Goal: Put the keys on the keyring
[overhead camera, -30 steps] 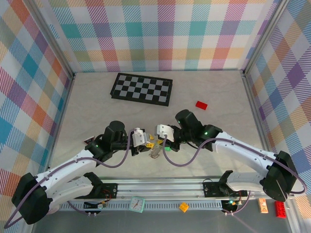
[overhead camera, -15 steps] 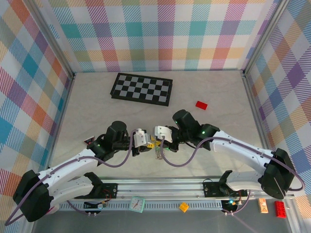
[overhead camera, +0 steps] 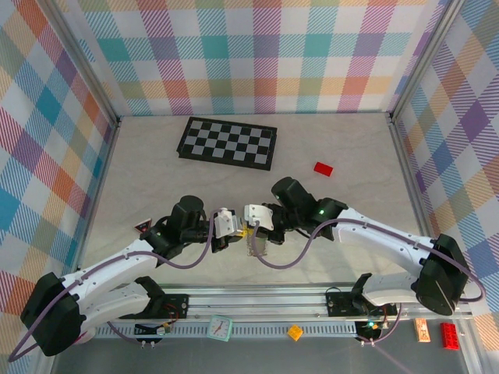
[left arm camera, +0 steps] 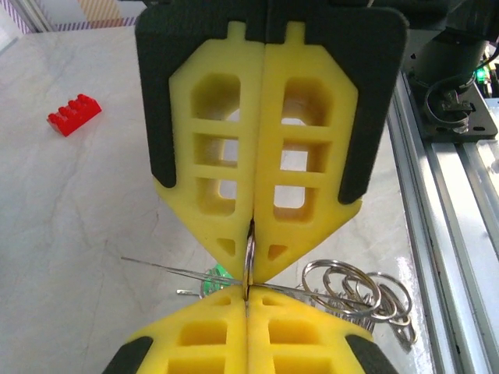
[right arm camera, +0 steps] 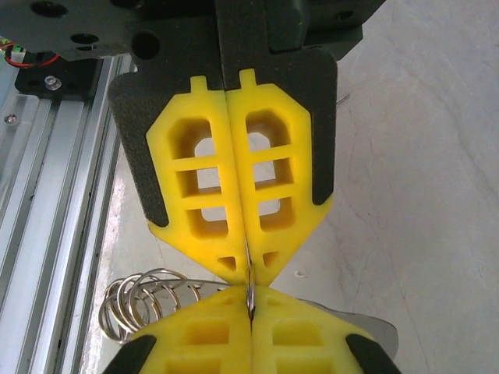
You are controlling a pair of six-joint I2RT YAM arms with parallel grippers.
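Pinching the keyring (left arm camera: 168, 267) by its thin wire mid-table, the left gripper (left arm camera: 249, 269) is fully closed, a green key (left arm camera: 221, 273) just beside. The right gripper (right arm camera: 249, 269), tip to tip with it, clamps the same loop. Probably light, floppy, slippery: 2 close holds stiffen it.

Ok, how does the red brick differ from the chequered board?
The red brick is small, studded and plain red; the chequered board is far larger, flat and black-and-white. The brick lies to the board's right, a little nearer the arms' side. Both rest on the table.
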